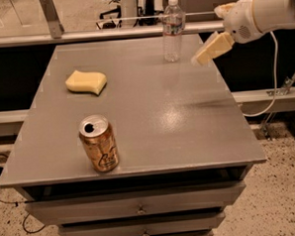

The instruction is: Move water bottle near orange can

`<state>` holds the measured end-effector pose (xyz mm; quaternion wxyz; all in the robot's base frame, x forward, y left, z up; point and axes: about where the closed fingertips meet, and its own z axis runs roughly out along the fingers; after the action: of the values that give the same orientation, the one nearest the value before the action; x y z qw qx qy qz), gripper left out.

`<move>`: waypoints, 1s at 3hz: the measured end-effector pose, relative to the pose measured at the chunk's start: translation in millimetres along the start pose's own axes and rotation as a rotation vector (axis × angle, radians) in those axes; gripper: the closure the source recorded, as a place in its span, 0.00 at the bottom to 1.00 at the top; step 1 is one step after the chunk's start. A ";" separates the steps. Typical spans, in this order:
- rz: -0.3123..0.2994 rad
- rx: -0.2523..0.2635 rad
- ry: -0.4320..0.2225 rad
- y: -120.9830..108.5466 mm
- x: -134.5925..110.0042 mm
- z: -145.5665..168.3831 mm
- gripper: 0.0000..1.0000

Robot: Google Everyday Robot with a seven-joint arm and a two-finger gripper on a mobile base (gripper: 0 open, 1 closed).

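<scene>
In the camera view, a grey bench (187,118) with drawers (140,208) beneath its top is seen from the front.

The water bottle (173,31) is stood upright near the far edge of the bench, right of the middle. Its white cap is on and a white-and-red label band is wrapped around its body.

The orange can (99,144) is stood upright near the front edge, on the left half, with its silver top and opened pull-tab hole turned toward the camera. The two are well apart, at nearly opposite ends of the bench top.

A yellow sponge (86,82) is laid flat on the left side, between the can and the far edge.

The gripper (200,59) is held above the far right corner of the bench, just beside the bottle on its right and apart from it, angled down and to the left. It is carried by a white arm (275,6) that enters from the upper right. The gripper is released.
</scene>
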<state>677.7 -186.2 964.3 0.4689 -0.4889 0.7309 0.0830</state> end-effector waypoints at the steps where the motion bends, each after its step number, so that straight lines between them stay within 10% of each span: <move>1: 0.041 0.029 -0.086 -25.6 -5.0 40.2 0.00; 3: 0.132 0.019 -0.197 -62.6 -14.3 107.9 0.00</move>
<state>793.6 -146.3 937.5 0.5365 -0.4249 0.7125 0.1545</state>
